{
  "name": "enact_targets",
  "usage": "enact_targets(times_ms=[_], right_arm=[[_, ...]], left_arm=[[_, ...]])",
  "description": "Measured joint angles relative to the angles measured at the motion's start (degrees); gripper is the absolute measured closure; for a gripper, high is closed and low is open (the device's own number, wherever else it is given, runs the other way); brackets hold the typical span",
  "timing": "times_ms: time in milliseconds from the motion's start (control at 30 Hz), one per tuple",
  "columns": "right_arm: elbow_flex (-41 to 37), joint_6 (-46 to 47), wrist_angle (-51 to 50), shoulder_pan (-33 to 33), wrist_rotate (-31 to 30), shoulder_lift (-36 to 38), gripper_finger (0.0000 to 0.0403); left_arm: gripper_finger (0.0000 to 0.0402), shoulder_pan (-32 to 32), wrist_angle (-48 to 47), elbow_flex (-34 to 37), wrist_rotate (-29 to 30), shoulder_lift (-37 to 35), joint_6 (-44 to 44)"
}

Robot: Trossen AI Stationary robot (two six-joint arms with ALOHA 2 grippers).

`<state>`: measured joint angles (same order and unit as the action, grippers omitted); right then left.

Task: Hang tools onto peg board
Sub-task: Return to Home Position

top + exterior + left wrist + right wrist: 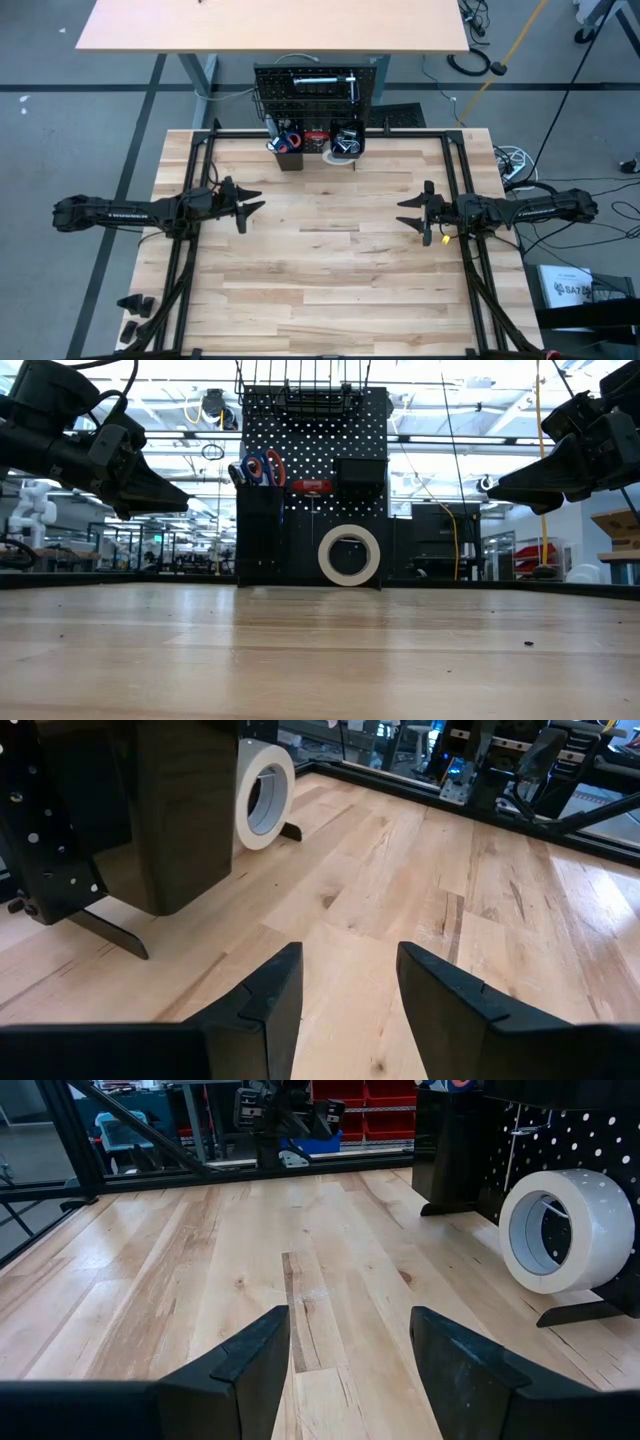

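Note:
The black peg board stands upright at the middle of the table's far edge, with black bins along its lower part. Scissors with blue and red handles stick up out of the left bin. A red-handled tool sits on the board beside them. A silver tool hangs higher up. The white tape roll stands on its rim on the table in front of the board. My left gripper and my right gripper hover open above the table's left and right sides, facing each other, nothing between their fingers.
The wooden tabletop lies bare between the two grippers and toward the near edge. A black frame runs along the table's sides. The board's flat feet stick out onto the table. A second table stands beyond the board.

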<state>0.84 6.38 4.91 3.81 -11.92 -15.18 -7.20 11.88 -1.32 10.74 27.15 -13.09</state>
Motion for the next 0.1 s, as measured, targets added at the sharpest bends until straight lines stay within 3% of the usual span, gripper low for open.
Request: enact_targets(times_ms=[100], right_arm=[[0.00, 0.00, 0.00, -0.01, 0.00, 0.00, 0.0202]], left_arm=[[0.0240, 0.00, 0.00, 0.00, 0.00, 0.01, -0.01]])
